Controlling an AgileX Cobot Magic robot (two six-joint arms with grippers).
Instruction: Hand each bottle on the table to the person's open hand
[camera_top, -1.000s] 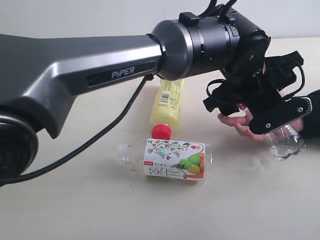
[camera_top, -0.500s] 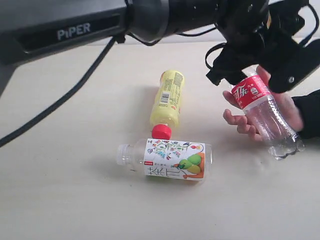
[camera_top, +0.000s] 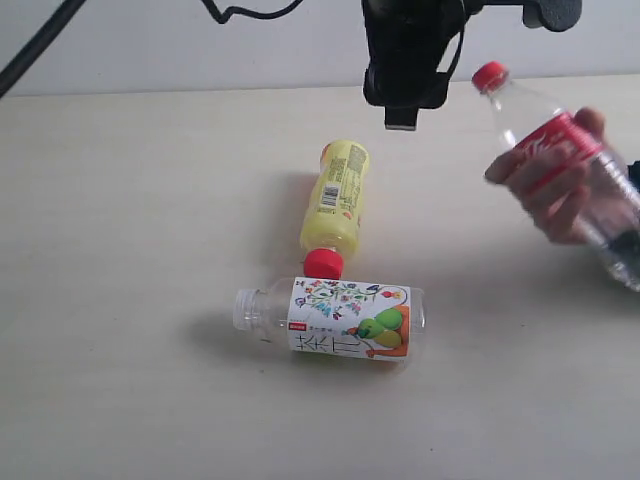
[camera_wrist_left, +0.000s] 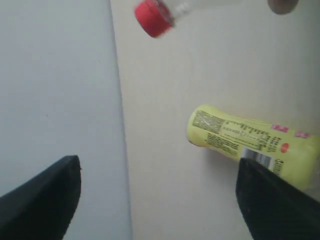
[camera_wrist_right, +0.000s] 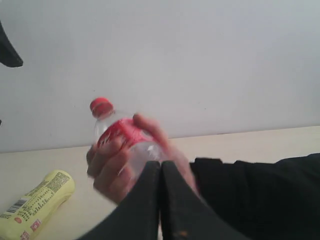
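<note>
A pale wood-grain bench (camera_top: 120, 300) is set before a plain light wall (camera_top: 150, 40). The left jaws are spread wide with nothing between them, held above the far end of the yellow bottle (camera_top: 335, 195). The right jaws are pressed together and empty. To the right of the yellow bottle, clear of the bench, the red-labelled bottle (camera_top: 560, 150) is gripped by the person's hand (camera_top: 565, 195), so one delivery is judged done. The yellow bottle lies on its side, and just past its red cap the pear-label bottle (camera_top: 345, 318) is laid crosswise. Both remain to be delivered. A fourth bottle is not seen. No hand would need to be freed first, and nothing is seen in the way.
</note>
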